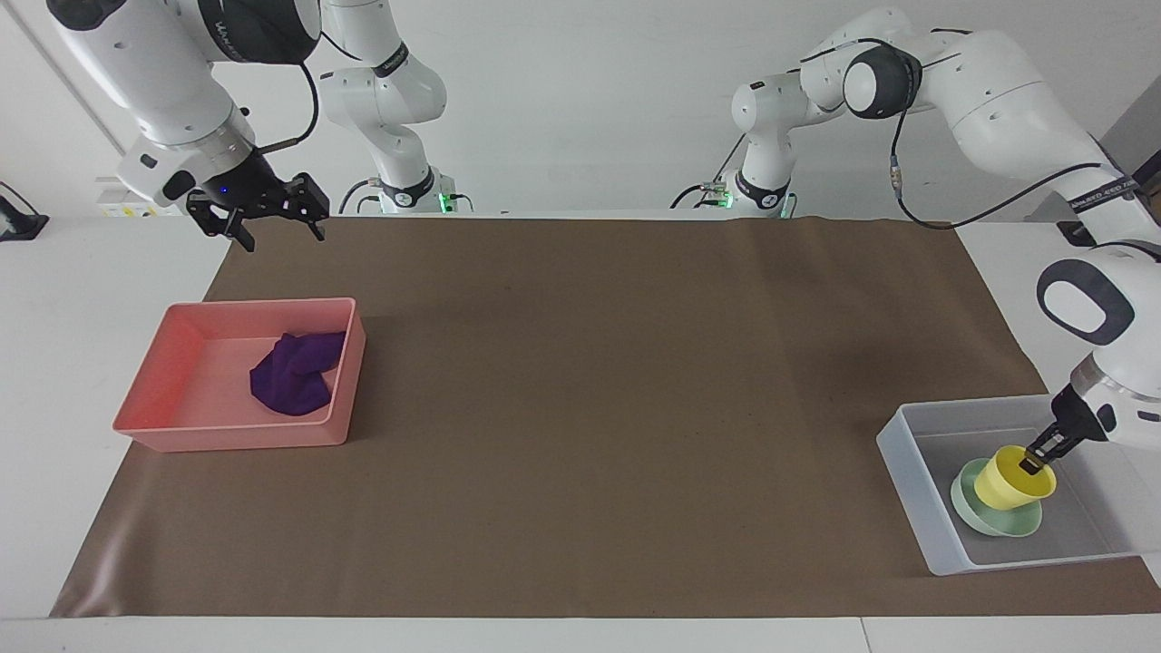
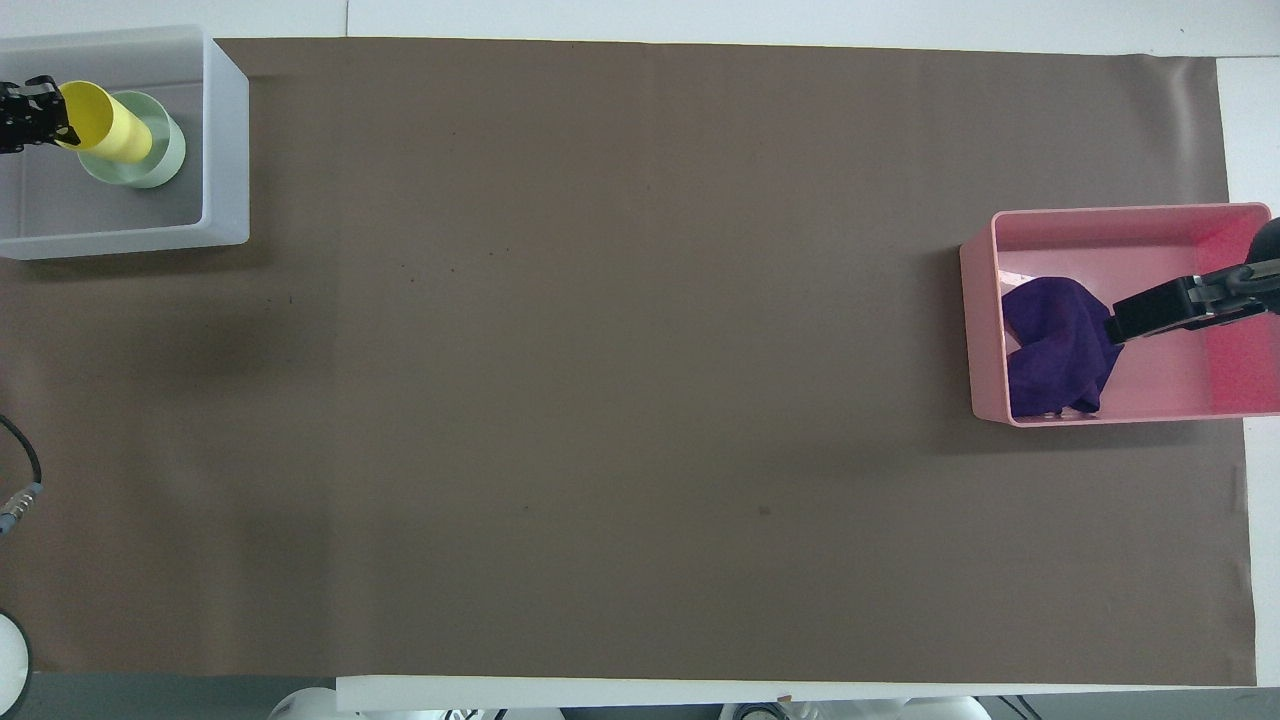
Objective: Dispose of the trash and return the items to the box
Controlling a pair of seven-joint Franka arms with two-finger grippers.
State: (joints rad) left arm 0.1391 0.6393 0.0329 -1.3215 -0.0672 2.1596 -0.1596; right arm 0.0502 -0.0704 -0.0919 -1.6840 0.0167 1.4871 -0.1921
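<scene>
Left gripper (image 1: 1034,462) grasping cup (image 1: 1014,479) rim over bowl (image 1: 996,517) in box (image 1: 925,508), right gripper (image 1: 272,222) released above tray (image 1: 181,363), cloth (image 1: 292,376) inside.

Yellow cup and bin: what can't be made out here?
- Whether the yellow cup rests in the mint-green bowl or hangs just above: the cup hides the bowl's inside in both views.
- Left gripper: cut by the overhead view's edge.
- Bin floor label: not visible, perhaps covered by bowl and cup.
- Purple cloth: partly covered overhead by the raised right gripper.
</scene>
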